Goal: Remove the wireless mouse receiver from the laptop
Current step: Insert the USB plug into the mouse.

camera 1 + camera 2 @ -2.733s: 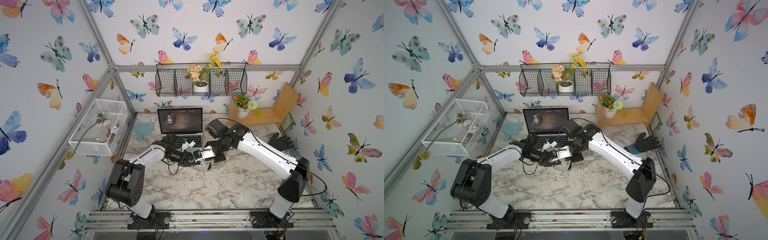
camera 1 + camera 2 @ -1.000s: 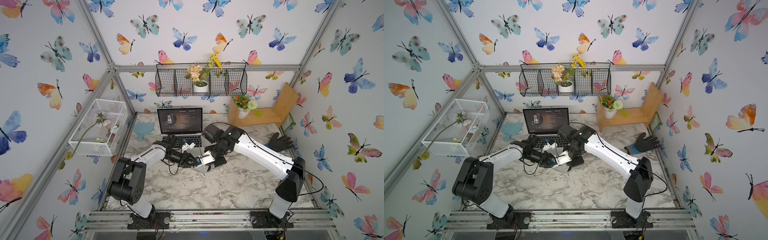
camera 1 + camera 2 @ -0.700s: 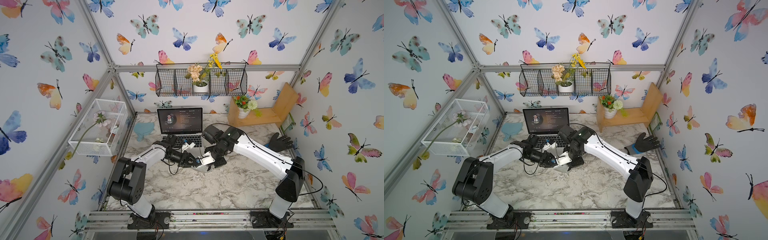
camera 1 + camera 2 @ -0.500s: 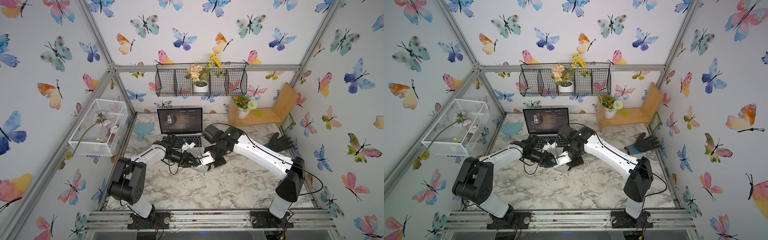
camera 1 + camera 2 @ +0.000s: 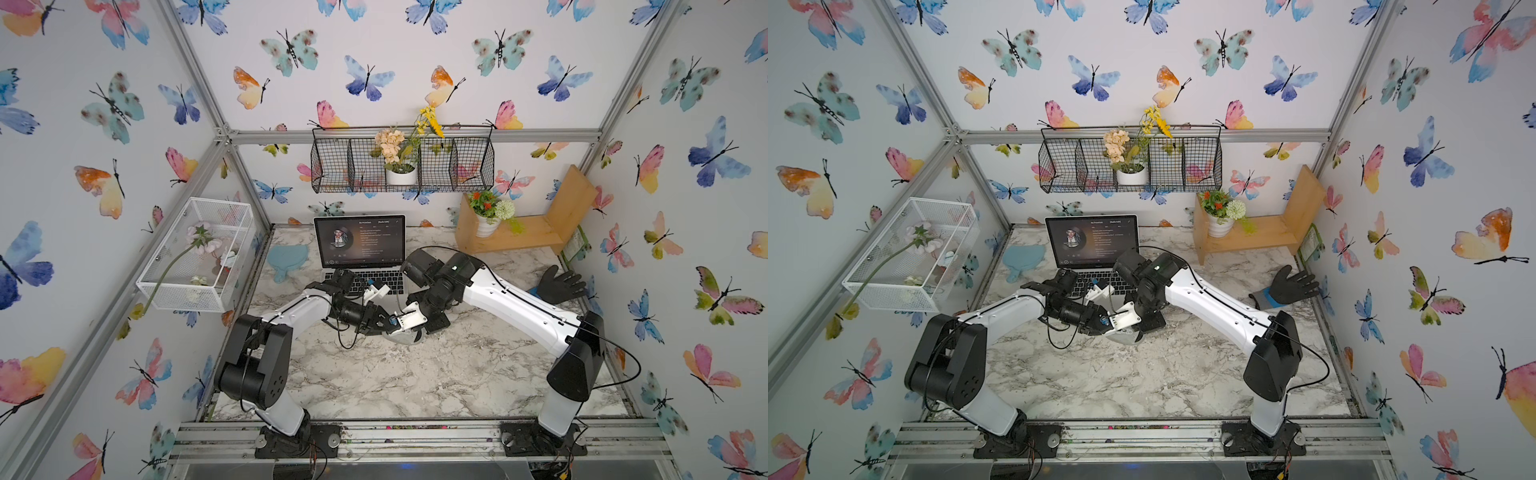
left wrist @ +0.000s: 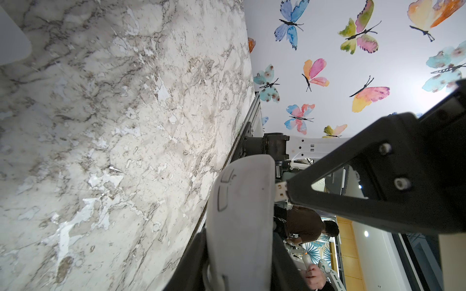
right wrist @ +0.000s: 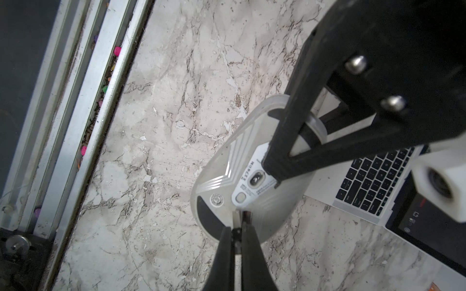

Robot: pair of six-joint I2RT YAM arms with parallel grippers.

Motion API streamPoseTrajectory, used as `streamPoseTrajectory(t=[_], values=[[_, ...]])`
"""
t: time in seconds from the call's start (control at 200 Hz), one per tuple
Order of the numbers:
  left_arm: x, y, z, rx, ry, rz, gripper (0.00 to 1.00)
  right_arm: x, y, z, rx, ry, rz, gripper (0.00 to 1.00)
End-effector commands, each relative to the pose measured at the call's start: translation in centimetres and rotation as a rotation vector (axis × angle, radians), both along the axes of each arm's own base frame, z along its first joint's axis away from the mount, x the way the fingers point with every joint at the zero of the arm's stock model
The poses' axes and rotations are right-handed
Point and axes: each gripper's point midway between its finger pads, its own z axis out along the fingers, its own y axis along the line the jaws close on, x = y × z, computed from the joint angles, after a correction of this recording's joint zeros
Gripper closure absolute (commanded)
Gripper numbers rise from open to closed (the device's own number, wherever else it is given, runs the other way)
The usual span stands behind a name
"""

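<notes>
The silver laptop (image 5: pixel 360 244) (image 5: pixel 1091 241) stands open at the back of the table, its keys also in the right wrist view (image 7: pixel 373 181). My left gripper (image 5: pixel 379 324) (image 6: pixel 239 241) is shut on the grey mouse (image 5: pixel 405 337) (image 7: pixel 222 186), held above the marble with its underside turned up. My right gripper (image 5: pixel 395 322) (image 7: pixel 237 230) is shut on the wireless mouse receiver (image 7: pixel 239 218), a tiny plug with a metal end. That metal end (image 6: pixel 281 191) touches the mouse's underside, just in front of the laptop.
A black glove (image 5: pixel 559 284) lies at the right. A wooden shelf (image 5: pixel 528 235) with a flower pot stands at the back right. A blue mat (image 5: pixel 286 257) lies left of the laptop. A white wire box (image 5: pixel 195 253) hangs on the left wall. An aluminium rail (image 7: pixel 83 100) edges the front.
Since the oldest frames my right gripper has shifted a little down, closer to the mouse. Over the last second both arms stay almost still.
</notes>
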Motion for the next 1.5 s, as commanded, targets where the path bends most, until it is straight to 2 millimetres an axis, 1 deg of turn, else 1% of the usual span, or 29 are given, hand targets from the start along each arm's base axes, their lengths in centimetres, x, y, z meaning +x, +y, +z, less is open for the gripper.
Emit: streamPoseTrajectory(t=[0.0, 0.19, 0.476, 0.706, 0.896, 1.036, 1.211, 1.276, 1.412, 1.497], values=[[-0.3, -0.3, 1.6, -0.076, 0.002, -0.022, 1.00, 0.2, 0.6, -0.8, -0.015, 0.004, 0.018, 0.98], [-0.2, -0.3, 1.8, -0.082, -0.005, -0.023, 1.00, 0.4, 0.5, -1.0, -0.025, -0.003, 0.019, 0.98], [-0.3, -0.3, 1.8, -0.086, -0.004, -0.025, 1.00, 0.3, -0.4, -1.3, -0.051, -0.012, -0.004, 0.98], [-0.3, -0.3, 1.7, -0.083, -0.002, -0.024, 1.00, 0.7, -1.0, -1.3, -0.069, -0.045, -0.018, 0.98], [-0.3, -0.3, 1.8, -0.086, -0.004, -0.024, 1.00, 0.7, -0.7, -1.4, -0.062, -0.043, -0.010, 0.98], [-0.2, -0.4, 1.8, -0.090, -0.002, -0.021, 1.00, 1.2, -0.8, -1.8, -0.083, -0.065, -0.017, 0.98], [-0.1, -0.4, 1.6, -0.089, 0.001, -0.020, 1.00, 1.0, 0.0, -1.8, -0.108, -0.092, -0.005, 0.98], [-0.1, -0.4, 1.5, -0.087, 0.003, -0.020, 1.00, 1.0, 0.0, -2.1, -0.129, -0.099, -0.002, 0.98], [-0.1, -0.3, 1.6, -0.087, 0.002, -0.018, 1.00, 1.5, -0.4, -2.6, -0.174, -0.131, -0.021, 0.98], [-0.2, -0.3, 1.6, -0.090, 0.002, -0.019, 1.00, 1.7, -0.6, -2.4, -0.178, -0.147, -0.028, 0.98]])
